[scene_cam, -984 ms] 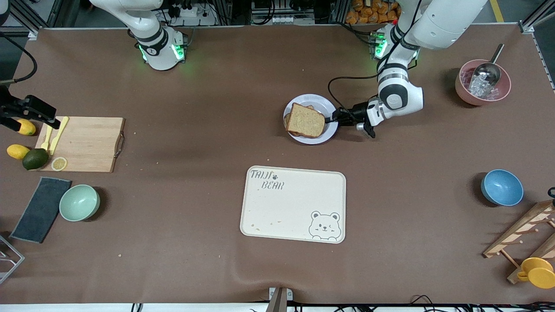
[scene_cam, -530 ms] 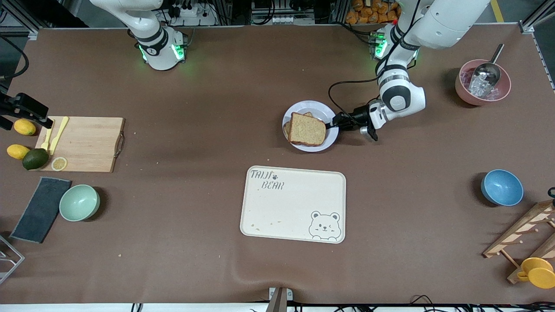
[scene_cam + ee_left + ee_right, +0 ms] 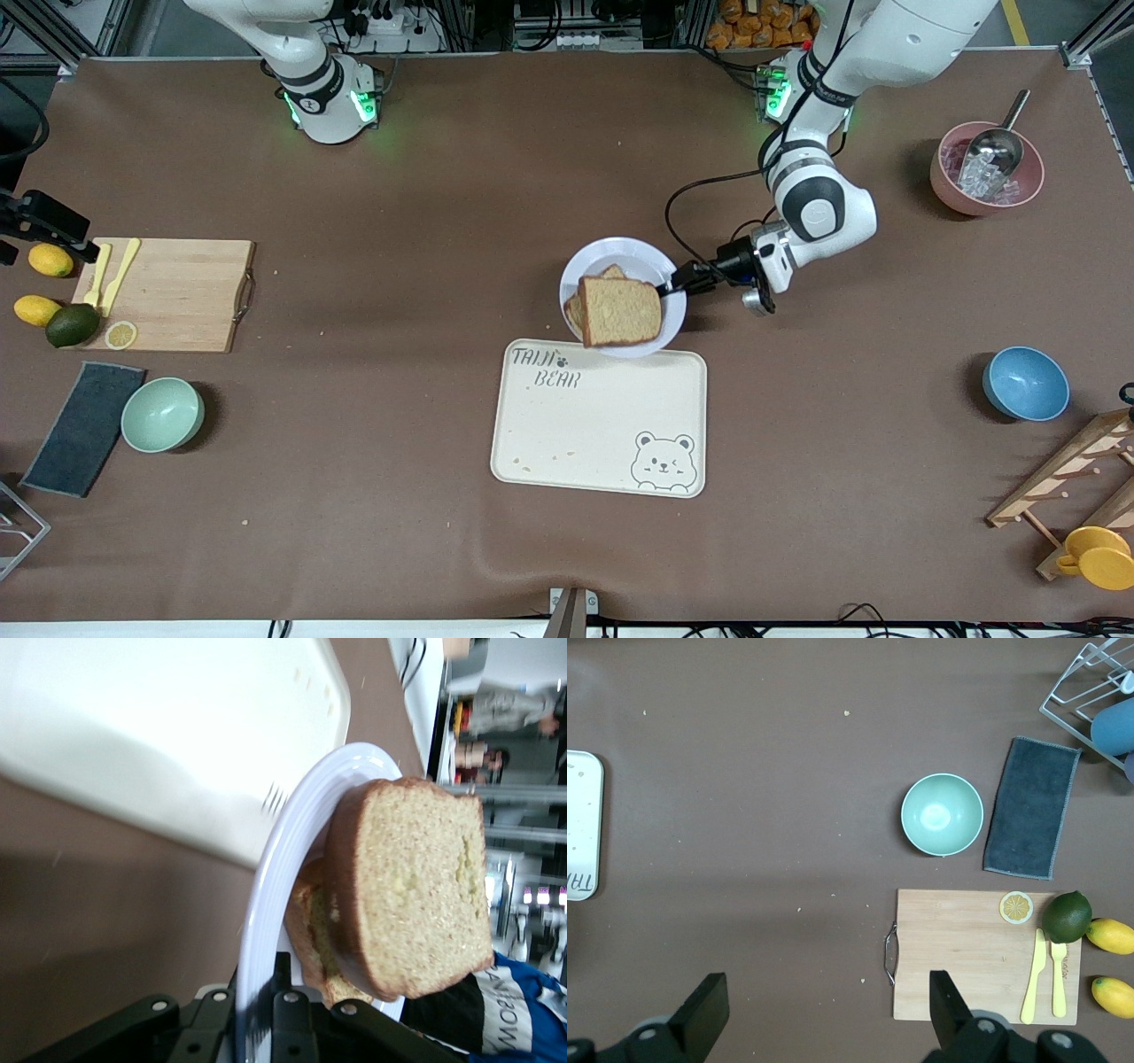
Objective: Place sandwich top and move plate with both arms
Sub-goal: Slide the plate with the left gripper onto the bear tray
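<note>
Front view: the left claw (image 3: 671, 287) clenches the rim of the plate (image 3: 592, 260) carrying the sandwich top (image 3: 621, 311), over the tray (image 3: 599, 418) edge; the right claw (image 3: 824, 1014), held wide apart, waits above the cutting board (image 3: 970, 954).

A robotics lab set up as a mock kitchen. Two white arms (image 3: 819, 190) bolted to a table (image 3: 425, 221) under a brown cover, green-lit bases, aluminium framing and power strips (image 3: 390, 22) along the edge. Kitchen props spread around: cutting board (image 3: 168, 292), lemons (image 3: 37, 310), bowls (image 3: 162, 414), a bear-printed tray (image 3: 602, 425).
</note>
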Available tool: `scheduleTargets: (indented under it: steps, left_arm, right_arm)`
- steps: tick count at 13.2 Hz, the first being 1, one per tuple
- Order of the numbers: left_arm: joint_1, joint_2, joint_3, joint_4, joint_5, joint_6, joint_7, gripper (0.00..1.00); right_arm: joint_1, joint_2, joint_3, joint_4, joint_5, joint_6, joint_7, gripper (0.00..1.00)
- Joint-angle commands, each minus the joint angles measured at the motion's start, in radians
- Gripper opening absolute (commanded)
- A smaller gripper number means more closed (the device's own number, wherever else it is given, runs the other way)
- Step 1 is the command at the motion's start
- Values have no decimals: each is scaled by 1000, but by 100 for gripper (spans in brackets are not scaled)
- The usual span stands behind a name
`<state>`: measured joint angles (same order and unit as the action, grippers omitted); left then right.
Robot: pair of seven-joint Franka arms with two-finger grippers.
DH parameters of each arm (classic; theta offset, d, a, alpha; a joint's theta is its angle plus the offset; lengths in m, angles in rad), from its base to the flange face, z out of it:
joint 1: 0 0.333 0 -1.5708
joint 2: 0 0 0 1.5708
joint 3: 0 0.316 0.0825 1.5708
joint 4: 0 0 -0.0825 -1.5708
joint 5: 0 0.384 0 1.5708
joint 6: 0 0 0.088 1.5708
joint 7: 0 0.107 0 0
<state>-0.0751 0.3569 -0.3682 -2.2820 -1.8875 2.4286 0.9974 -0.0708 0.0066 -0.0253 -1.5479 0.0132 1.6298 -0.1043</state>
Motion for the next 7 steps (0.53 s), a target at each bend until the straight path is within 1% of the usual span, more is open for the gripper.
scheduleTargets:
  steps: [1, 2, 4, 5, 7]
  left_arm:
    - [-26, 86, -11, 160, -48, 90, -63, 0]
    - [-38, 133, -11, 229, -80, 136, -63, 0]
    - [-103, 245, -9, 382, -134, 245, -63, 0]
    - [-123, 296, -9, 451, -143, 298, -63, 0]
    - [-176, 373, -6, 545, -166, 360, -63, 0]
  right_arm:
    - [-29, 1, 15, 14, -1, -18, 12, 100]
    - [-30, 1, 15, 14, 1, -18, 12, 100]
    - [-30, 1, 15, 14, 1, -22, 12, 100]
    - [-30, 1, 15, 14, 1, -22, 12, 100]
    - [-30, 1, 15, 12, 1, -24, 12, 100]
